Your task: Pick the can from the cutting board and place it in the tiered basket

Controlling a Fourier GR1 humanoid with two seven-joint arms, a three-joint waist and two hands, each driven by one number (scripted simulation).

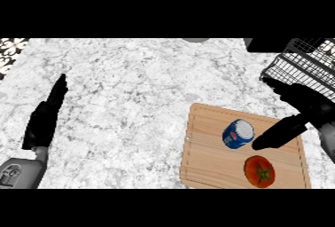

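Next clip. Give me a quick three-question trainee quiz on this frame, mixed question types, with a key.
1. True or false: the blue can stands on the wooden cutting board.
2. What sits on the board nearer the robot than the can? A) lemon B) tomato C) cup
3. Fill in: the wire tiered basket stands at the counter's far ____ corner.

Key
1. True; it stands upright, not yet held by the right hand beside it.
2. B
3. right

The left hand rests closed at the left.
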